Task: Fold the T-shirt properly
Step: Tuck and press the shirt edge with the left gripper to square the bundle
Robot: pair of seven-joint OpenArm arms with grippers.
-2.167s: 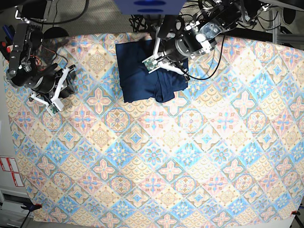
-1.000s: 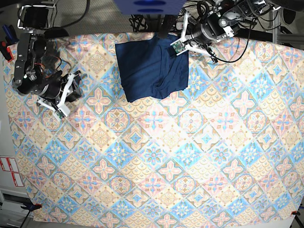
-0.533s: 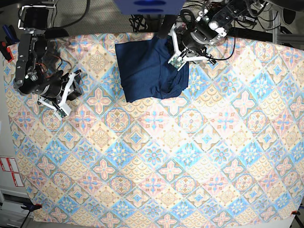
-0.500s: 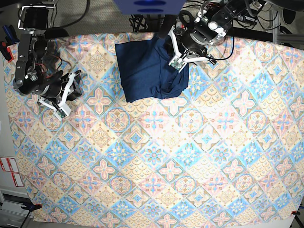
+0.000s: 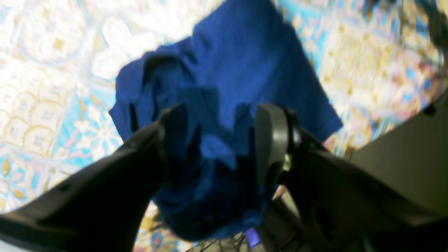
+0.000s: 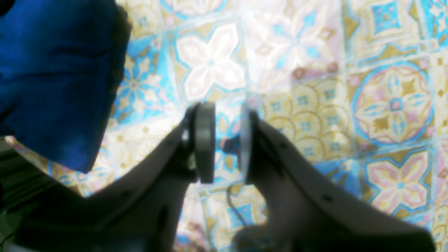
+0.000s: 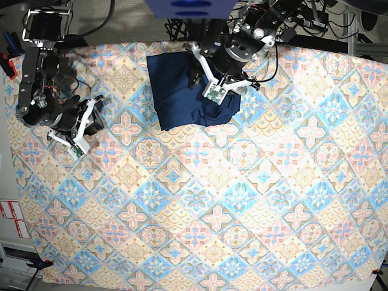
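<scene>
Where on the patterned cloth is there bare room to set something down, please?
Everything nearer the camera than the T-shirt is free across the patterned cloth. It is crowded at the far edge, where the left gripper hangs over the shirt and the right gripper sits nearby.

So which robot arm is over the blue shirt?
The left arm's gripper, at the top of the base view, is above the T-shirt. The right gripper sits over the patterned cloth.
</scene>
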